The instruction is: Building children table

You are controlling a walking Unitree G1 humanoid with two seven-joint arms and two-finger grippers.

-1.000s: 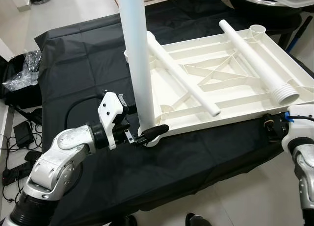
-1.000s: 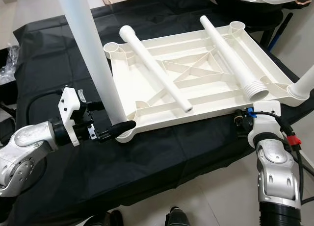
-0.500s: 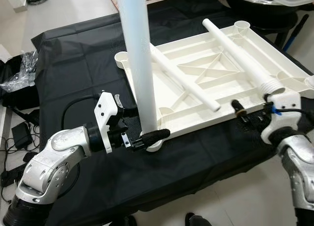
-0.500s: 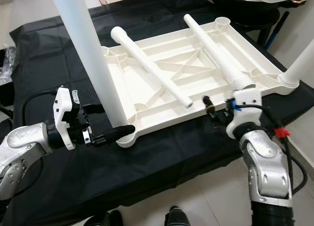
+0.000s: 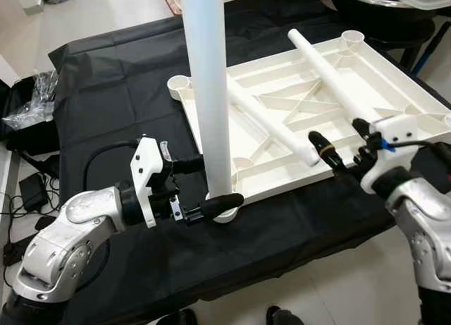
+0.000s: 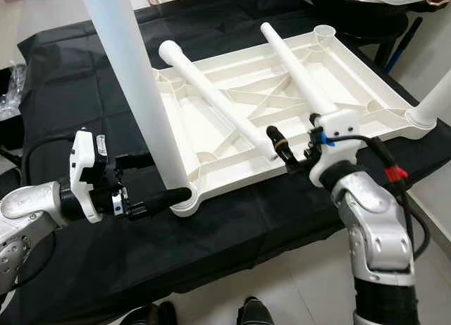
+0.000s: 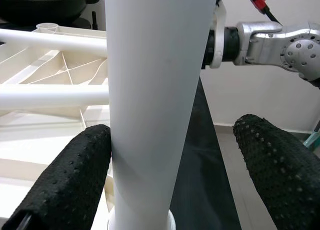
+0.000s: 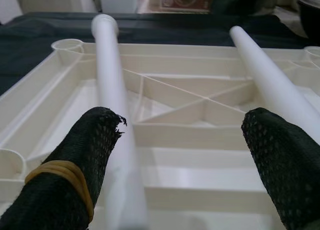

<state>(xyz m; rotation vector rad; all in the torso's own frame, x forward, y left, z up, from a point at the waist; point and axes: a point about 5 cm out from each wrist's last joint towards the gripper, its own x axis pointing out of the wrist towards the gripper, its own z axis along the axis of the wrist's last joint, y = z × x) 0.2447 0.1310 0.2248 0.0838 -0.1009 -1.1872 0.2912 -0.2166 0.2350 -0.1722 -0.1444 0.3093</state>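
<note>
The white plastic tabletop (image 5: pixel 331 92) lies upside down on a black cloth (image 5: pixel 113 92) that covers the work surface, ribs up, filling the centre and right of the head views. One white table leg (image 5: pixel 206 92) stands upright in the corner socket nearest the robot, at lower centre of the frame, rising out of the top edge. The left gripper (image 5: pixel 211 198) sits at the foot of that leg, reaching in from the lower left; one black finger (image 7: pixel 65 180) is against the leg, the other finger (image 7: pixel 280 170) stands well off it, so the fingers are spread wide around the leg, not clamped.

Two loose legs lie across the ribs: one leg (image 6: pixel 211 96) runs diagonally through the middle of the tabletop, the other leg (image 6: pixel 296 68) lies further right. Another leg (image 6: pixel 433 103) stands in the socket at the far right edge. The right gripper (image 6: pixel 296 149) hovers at the near rim of the tabletop, centre right, fingers wide apart and holding nothing, pointing along the gap between the two loose legs. A yellow band (image 8: pixel 57 172) rings one finger. A crumpled clear bag (image 5: pixel 32 103) lies at the left edge.
</note>
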